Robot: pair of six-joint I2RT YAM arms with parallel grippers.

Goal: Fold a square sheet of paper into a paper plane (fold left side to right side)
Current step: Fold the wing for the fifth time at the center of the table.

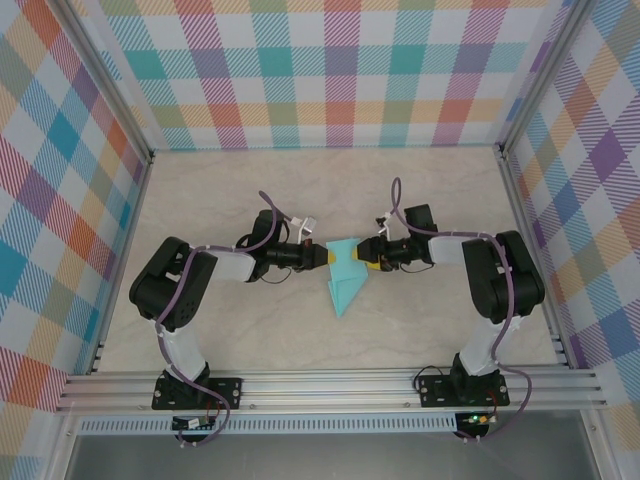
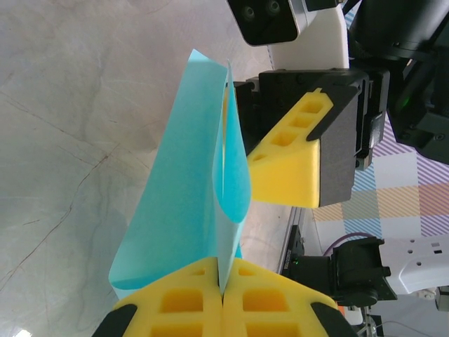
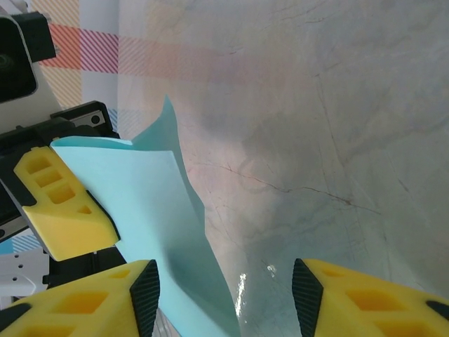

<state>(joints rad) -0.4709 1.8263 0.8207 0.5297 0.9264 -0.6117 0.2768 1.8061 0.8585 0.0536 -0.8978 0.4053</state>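
The turquoise sheet of paper is folded into a narrow pointed shape, with its tip toward the near edge. It is held up off the table between the two arms. My left gripper is shut on one edge of it. In the left wrist view the yellow pads pinch the paper, which stands upright with curled layers. My right gripper faces it from the right. Its yellow fingers are apart, and the paper passes between them close to the left finger. The other finger is clear of the paper.
The pale marble table is boxed in by checkered walls on three sides. An aluminium rail carrying both arm bases runs along the near edge. The two grippers are close, almost tip to tip.
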